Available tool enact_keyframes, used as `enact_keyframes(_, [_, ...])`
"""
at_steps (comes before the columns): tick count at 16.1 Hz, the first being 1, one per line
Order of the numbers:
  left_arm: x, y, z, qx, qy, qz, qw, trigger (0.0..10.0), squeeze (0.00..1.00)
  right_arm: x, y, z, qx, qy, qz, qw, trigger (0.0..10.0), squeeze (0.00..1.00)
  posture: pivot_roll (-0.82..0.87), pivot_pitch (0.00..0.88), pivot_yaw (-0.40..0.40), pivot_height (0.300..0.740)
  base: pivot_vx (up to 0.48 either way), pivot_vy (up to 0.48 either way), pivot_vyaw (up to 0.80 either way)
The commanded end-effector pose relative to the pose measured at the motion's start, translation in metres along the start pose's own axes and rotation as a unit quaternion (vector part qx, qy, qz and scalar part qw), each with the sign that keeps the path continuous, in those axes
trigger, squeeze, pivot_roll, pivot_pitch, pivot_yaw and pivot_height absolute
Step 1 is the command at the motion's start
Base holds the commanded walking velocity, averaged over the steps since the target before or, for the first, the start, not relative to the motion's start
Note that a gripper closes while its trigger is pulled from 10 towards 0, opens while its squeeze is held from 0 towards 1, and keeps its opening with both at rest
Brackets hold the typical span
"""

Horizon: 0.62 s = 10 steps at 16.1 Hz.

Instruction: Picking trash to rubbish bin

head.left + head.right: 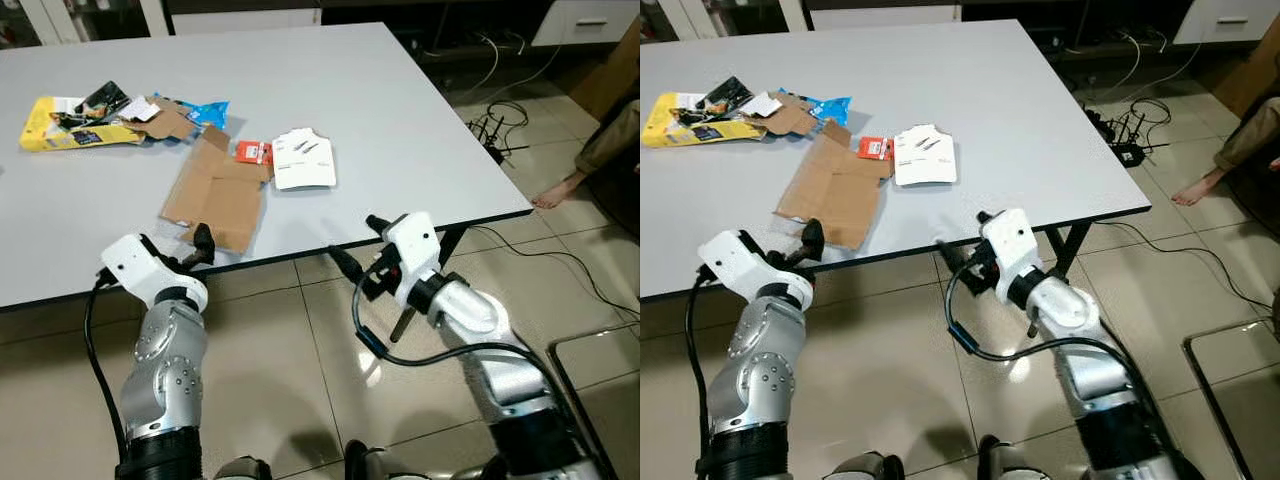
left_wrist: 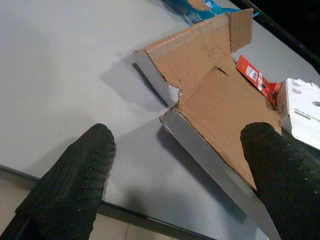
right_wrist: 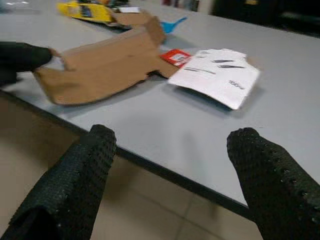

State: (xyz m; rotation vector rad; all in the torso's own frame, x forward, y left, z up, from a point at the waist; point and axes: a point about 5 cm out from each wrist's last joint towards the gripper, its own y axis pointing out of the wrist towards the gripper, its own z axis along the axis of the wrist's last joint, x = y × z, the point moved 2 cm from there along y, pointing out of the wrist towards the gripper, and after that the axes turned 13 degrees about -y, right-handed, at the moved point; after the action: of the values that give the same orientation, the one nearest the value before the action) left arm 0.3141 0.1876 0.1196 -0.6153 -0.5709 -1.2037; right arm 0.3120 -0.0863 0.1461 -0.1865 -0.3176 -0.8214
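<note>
A grey table stands on a tiled floor, and the trash lies scattered on its near-left part; a flattened brown cardboard piece rests close to the front edge, with a small red packet touching its far right corner and a white printed package just beside that; further back lie a yellow wrapper, a blue wrapper and some torn cardboard scraps. The left gripper sits at the table's front edge, fingers spread wide and holding nothing; in the left wrist view one finger overlaps the cardboard's near corner while the other is over bare tabletop (whether either touches cannot be told). The right gripper hovers just above and in front of the table edge, also wide open and empty, pointing toward the white package. A person's bare foot and cables lie on the floor at the far right.
</note>
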Motion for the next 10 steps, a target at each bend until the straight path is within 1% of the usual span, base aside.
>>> enact_keyframes(1, [0.003, 0.0, -0.005, -0.006, -0.011, 0.0, 1.0, 10.0, 0.0, -0.006, -0.004, -0.001, 0.0, 0.014, 0.027, 1.0, 10.0, 0.0, -0.14, 0.164, -0.018, 0.74, 0.0, 0.0, 0.0])
enact_keyframes(2, [0.002, 0.001, -0.007, -0.009, -0.012, 0.0, 1.0, 10.0, 0.0, -0.015, -0.01, -0.003, -0.009, 0.018, 0.076, 0.997, 10.0, 0.0, -0.14, 0.169, -0.015, 0.74, 0.0, 0.0, 0.0])
enact_keyframes(3, [0.002, 0.001, -0.008, -0.011, -0.012, -0.001, 1.0, 10.0, 0.0, -0.016, -0.013, -0.005, -0.015, 0.017, 0.091, 0.996, 10.0, 0.0, -0.14, 0.17, -0.015, 0.74, 0.0, 0.0, 0.0])
enact_keyframes(5, [0.002, 0.002, -0.01, -0.015, -0.013, -0.006, 1.0, 10.0, 0.0, -0.012, -0.013, -0.006, -0.02, 0.018, 0.083, 0.996, 10.0, 0.0, -0.14, 0.172, -0.017, 0.74, 0.0, 0.0, 0.0])
enact_keyframes(8, [0.006, 0.006, -0.013, -0.018, -0.022, -0.029, 0.999, 10.0, 0.0, -0.013, -0.015, -0.006, -0.024, 0.01, 0.085, 0.996, 10.0, 0.0, -0.15, 0.173, -0.021, 0.74, 0.0, 0.0, 0.0])
enact_keyframes(9, [0.008, 0.007, -0.012, -0.009, -0.019, -0.038, 0.999, 10.0, 0.0, -0.013, -0.015, -0.005, -0.024, 0.009, 0.085, 0.996, 10.0, 0.0, -0.15, 0.173, -0.024, 0.74, 0.0, 0.0, 0.0])
enact_keyframes(10, [0.012, 0.009, -0.009, 0.002, -0.026, -0.051, 0.998, 10.0, 0.0, -0.012, -0.016, -0.004, -0.024, 0.007, 0.082, 0.996, 10.0, 0.0, -0.16, 0.177, -0.032, 0.74, 0.0, 0.0, 0.0])
